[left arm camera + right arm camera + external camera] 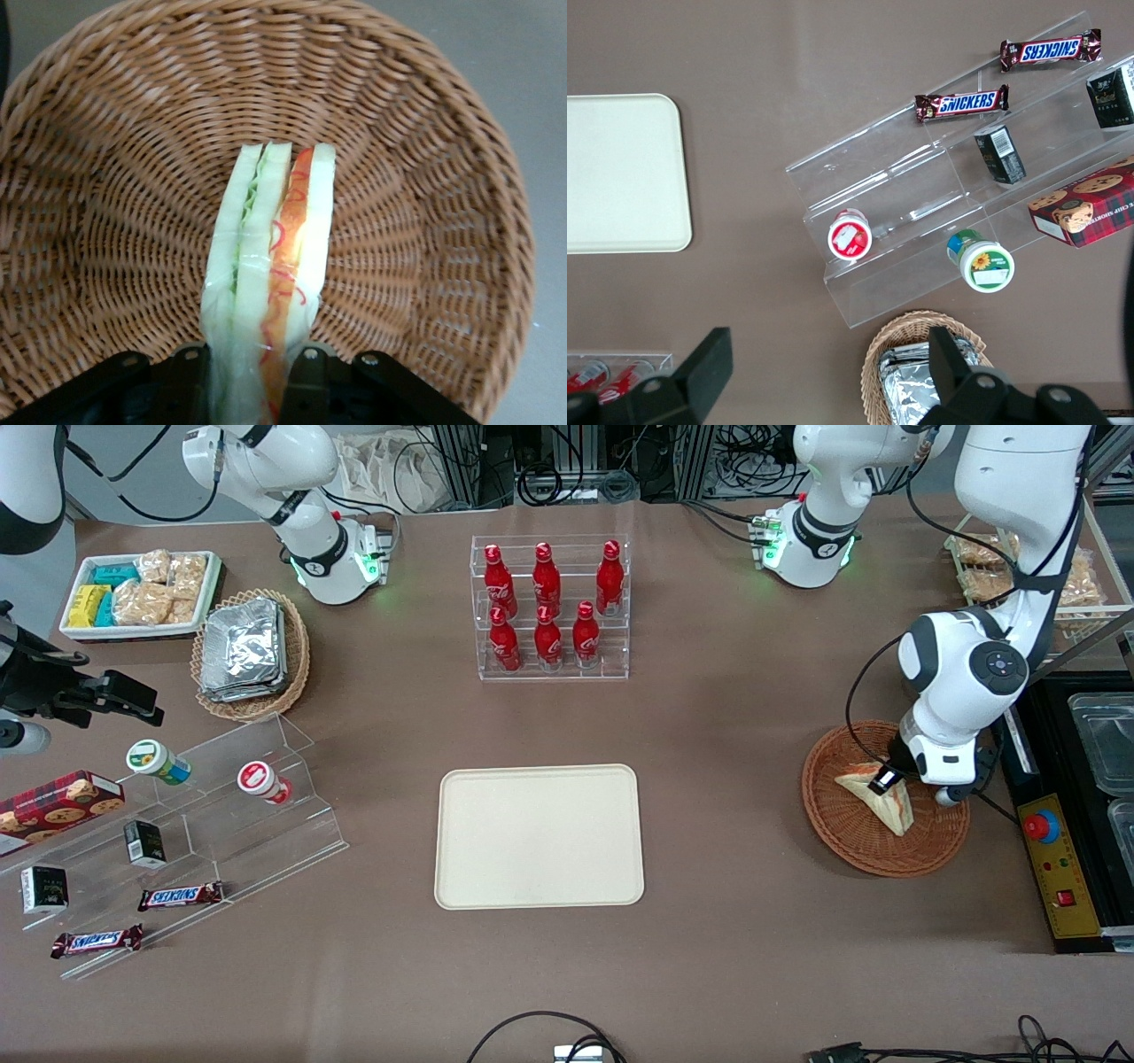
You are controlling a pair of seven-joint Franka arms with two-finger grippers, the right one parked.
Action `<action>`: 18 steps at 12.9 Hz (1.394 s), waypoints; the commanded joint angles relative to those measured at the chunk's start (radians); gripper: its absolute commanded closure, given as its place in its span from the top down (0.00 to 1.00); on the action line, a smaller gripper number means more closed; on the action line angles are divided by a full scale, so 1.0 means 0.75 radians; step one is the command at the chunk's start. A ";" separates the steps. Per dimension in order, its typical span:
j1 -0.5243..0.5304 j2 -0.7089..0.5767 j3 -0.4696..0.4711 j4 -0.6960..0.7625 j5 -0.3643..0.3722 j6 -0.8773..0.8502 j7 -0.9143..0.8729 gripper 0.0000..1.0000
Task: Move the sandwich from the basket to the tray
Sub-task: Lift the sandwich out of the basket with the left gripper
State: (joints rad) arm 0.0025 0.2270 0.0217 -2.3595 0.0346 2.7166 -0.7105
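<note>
The left wrist view looks straight down past the hand (259, 390): its two dark fingers (306, 381) press on either side of the sandwich (270, 266), one against each bread face, so the hand is closed on the wedge. That view shows the cut edge, with green filling beside one slice and red beside the other, and the woven floor of the basket (106, 221) all around it. Whether the wedge is lifted off the weave cannot be told there.

The front view shows the hand (886, 781) low inside the basket (842, 833), gripping the upper part of the sandwich (886, 804), whose pointed end leans toward the rim nearest the camera. Well apart from the hand, toward the middle of the bench (726, 691), lies the tray (539, 836) with nothing on it
</note>
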 commanded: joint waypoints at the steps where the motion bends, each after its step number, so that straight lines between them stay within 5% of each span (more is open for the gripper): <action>1: -0.040 -0.069 -0.006 -0.004 0.038 -0.055 0.080 0.19; 7: -0.093 -0.178 -0.011 0.115 0.078 -0.365 0.560 0.20; 10: -0.191 -0.154 -0.017 0.298 0.187 -0.608 0.585 0.20; 18: -0.408 0.053 -0.023 0.885 0.160 -1.047 0.526 0.20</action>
State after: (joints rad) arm -0.2616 0.1935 -0.0042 -1.8366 0.1584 2.0096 -0.2909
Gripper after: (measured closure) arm 0.797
